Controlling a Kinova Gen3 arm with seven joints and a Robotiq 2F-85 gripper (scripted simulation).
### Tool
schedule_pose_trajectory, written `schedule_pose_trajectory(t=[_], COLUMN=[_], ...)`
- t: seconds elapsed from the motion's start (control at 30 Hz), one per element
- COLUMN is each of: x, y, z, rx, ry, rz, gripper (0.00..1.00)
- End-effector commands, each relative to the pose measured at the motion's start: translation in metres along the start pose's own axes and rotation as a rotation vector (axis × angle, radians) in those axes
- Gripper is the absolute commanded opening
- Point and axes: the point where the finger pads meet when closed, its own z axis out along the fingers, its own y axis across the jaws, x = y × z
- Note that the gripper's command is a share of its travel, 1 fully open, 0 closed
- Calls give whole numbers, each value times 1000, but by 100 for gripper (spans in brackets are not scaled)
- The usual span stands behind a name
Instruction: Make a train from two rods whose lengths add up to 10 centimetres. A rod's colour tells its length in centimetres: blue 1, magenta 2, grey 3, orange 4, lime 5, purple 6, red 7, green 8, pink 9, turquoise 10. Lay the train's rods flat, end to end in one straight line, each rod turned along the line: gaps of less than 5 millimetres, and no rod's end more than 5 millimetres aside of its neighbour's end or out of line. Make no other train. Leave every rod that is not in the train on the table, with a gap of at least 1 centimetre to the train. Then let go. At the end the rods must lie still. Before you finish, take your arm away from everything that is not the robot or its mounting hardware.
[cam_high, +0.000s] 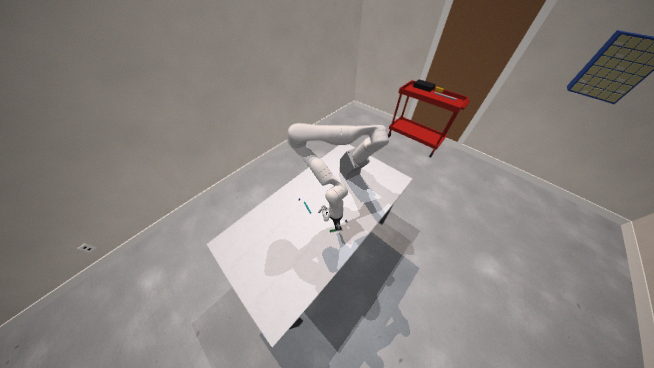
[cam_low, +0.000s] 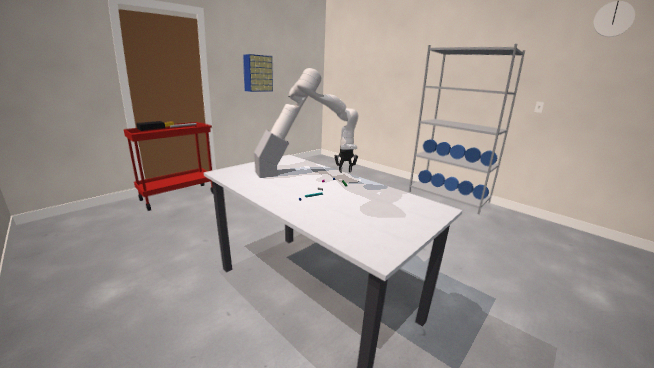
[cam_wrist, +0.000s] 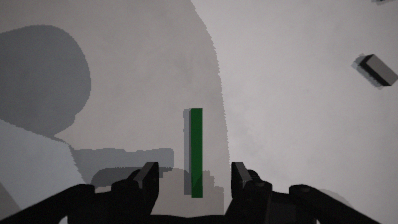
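Grey rod (cam_wrist: 380, 69) colour unsure; top-view rods too small.

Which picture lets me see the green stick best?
The wrist view: the green rod lies big and sharp between the gripper fingers, untouched. The exterior view shows only a tiny green sliver, and the top view shows a speck beside the gripper.
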Motion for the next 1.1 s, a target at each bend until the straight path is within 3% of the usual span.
schedule_pose_trajectory(t=[0.0, 1.07], x=[0, 0], y=[0, 0], z=[-1, 10], rx=[1, 0], ry=[1, 2], rz=[0, 0], gripper=[24, 24])
